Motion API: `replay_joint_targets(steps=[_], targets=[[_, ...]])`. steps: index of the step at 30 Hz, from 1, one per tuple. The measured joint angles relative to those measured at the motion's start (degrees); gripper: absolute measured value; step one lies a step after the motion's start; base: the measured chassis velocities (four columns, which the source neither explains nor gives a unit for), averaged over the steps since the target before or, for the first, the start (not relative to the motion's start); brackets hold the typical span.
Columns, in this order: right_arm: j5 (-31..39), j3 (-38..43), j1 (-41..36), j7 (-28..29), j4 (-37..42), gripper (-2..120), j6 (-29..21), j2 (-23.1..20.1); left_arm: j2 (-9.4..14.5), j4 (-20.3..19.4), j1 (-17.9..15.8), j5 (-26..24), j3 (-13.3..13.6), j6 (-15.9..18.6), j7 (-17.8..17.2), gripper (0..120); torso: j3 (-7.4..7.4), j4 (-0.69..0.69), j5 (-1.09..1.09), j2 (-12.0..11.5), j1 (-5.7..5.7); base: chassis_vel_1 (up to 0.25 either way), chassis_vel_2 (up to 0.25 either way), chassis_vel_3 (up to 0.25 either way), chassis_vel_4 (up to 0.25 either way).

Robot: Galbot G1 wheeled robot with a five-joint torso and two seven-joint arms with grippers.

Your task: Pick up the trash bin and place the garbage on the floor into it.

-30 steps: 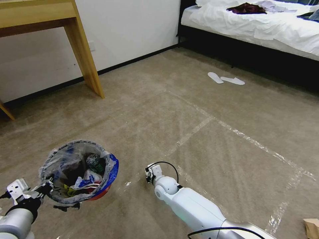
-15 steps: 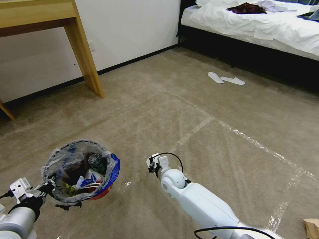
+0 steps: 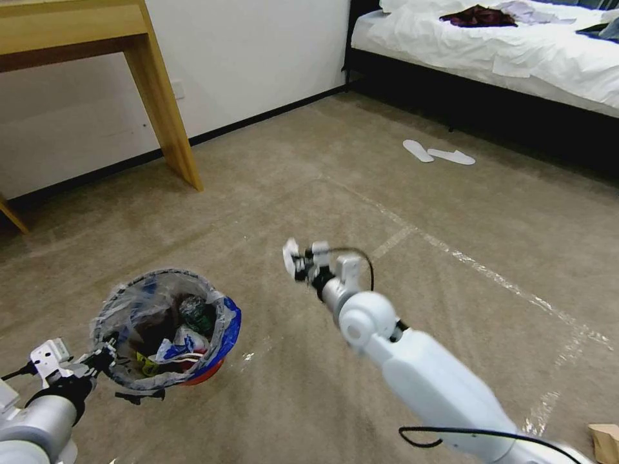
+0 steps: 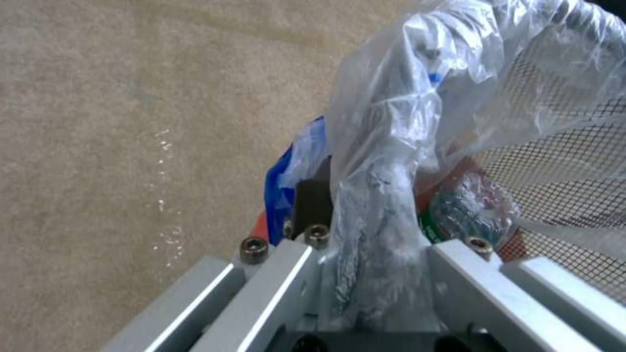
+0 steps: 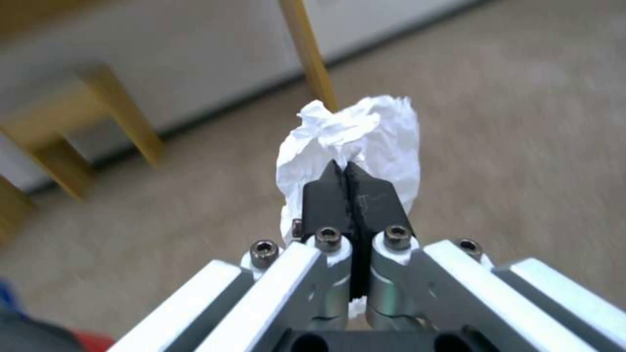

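The trash bin [image 3: 222,332], a dark mesh bucket with a dark rim and a crinkled clear liner, hangs just above the floor [image 3: 451,212] at the lower left. My left gripper [image 3: 106,356] is shut on its near rim, and the left wrist view shows the liner [image 4: 391,146] bunched between the jaws of that gripper [image 4: 371,210]. Garbage lies inside: a green-label bottle [image 3: 196,312] and a red-white cup [image 3: 175,348]. My right gripper [image 3: 298,261] is raised to the right of the bin, shut on a white tissue wad [image 5: 352,132]. A brown paper bag [image 3: 606,441] lies on the carpet at the lower right edge.
A wooden desk leg [image 3: 164,109] stands by the white wall at the left. The bed [image 3: 516,51] fills the back right, with two flat white slippers [image 3: 438,154] on the carpet before it. Tape strips [image 3: 490,274] cross the open carpet.
My right arm has lifted off the carpet and reached forward and up, carrying the tissue wad. The bin has shifted slightly to the right in the left gripper.
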Motion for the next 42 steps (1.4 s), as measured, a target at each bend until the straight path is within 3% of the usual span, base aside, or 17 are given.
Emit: replay_joint_targets(steps=[12,24,33,42], targets=[[9.2,-2.7,6.4,-4.0,11.8,0,3.1,-1.2,1.0,-0.8,0.2,-0.5,0.8,0.5,-0.3,1,0.00,0.00,0.00,0.0,0.00,0.000,0.000,0.000,0.000],[20.2,-11.3,12.0,3.0,19.3,0,-3.1,0.8,1.0,-0.7,-0.6,-0.2,2.0,0.7,-0.5,1,0.00,0.00,-0.01,0.0,0.00,0.000,0.000,0.000,0.000],[20.7,-21.4,12.4,6.7,19.3,0,-5.5,1.2,1.4,-0.7,-0.7,-0.5,1.5,0.8,-0.6,1,0.00,0.00,-0.01,0.0,0.00,0.000,0.000,0.000,0.000],[18.4,-25.1,10.8,8.0,17.2,0,-7.1,0.6,1.2,-1.0,-0.6,-0.6,1.3,0.8,-0.6,1,0.00,0.00,-0.01,0.0,0.00,0.000,0.000,0.000,0.000]])
